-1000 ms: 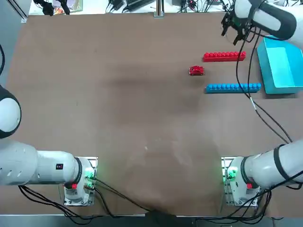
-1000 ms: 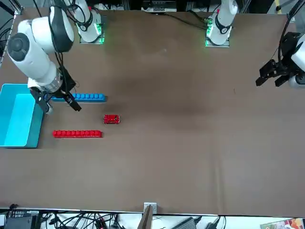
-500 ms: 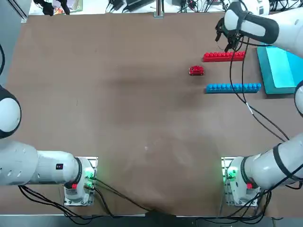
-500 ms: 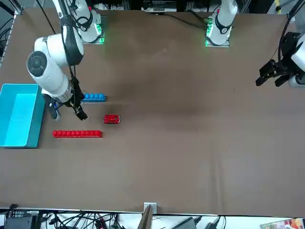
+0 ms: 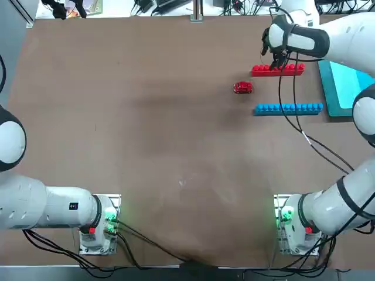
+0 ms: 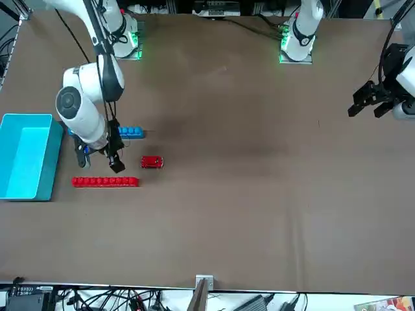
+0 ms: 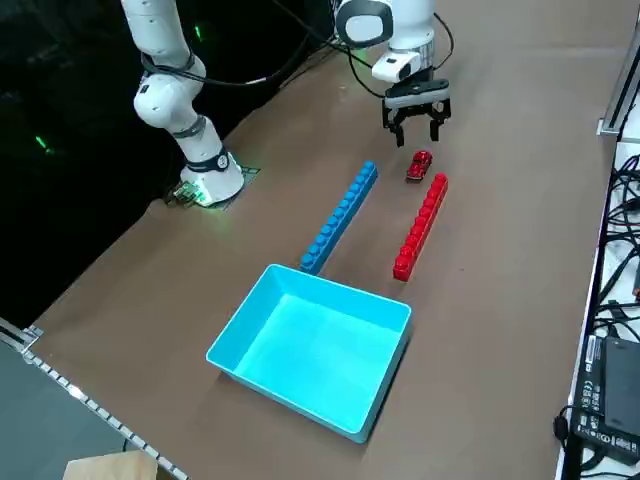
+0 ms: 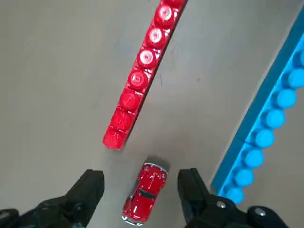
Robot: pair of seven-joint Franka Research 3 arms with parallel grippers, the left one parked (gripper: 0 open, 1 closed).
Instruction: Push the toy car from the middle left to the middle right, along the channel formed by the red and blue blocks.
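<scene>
Toy car: the tiny glossy red toy car with dark windows [image 5: 242,88] is sitting on the brown tabletop [image 5: 146,117] just outside the left mouth of the channel, untouched by anything and not yet between the bars.

Channel: the strip of bare brown tabletop forming the channel [image 5: 286,89] is lying open between the long red studded brick bar [image 5: 278,69] on the far side and the slightly longer bright blue studded brick bar [image 5: 288,108] on the near side; the two bars are running parallel.

Right gripper: the right arm's black two-finger gripper [image 7: 411,125] is hanging above the table near the car end of the bars; its fingers are spread apart and holding nothing. In the wrist view the car [image 8: 145,192] is showing between the two fingers [image 8: 88,192], which are standing clear of it on both sides.

Box: the light-blue open plastic box [image 5: 351,85] is sitting just beyond the channel's right end.

Done: judging by this layout, only the approach is under way; the pushing appears not to have begun.

Left: the gripper is needing to get down behind the car's left end, and then the whole run through the channel to its right end is remaining.
</scene>
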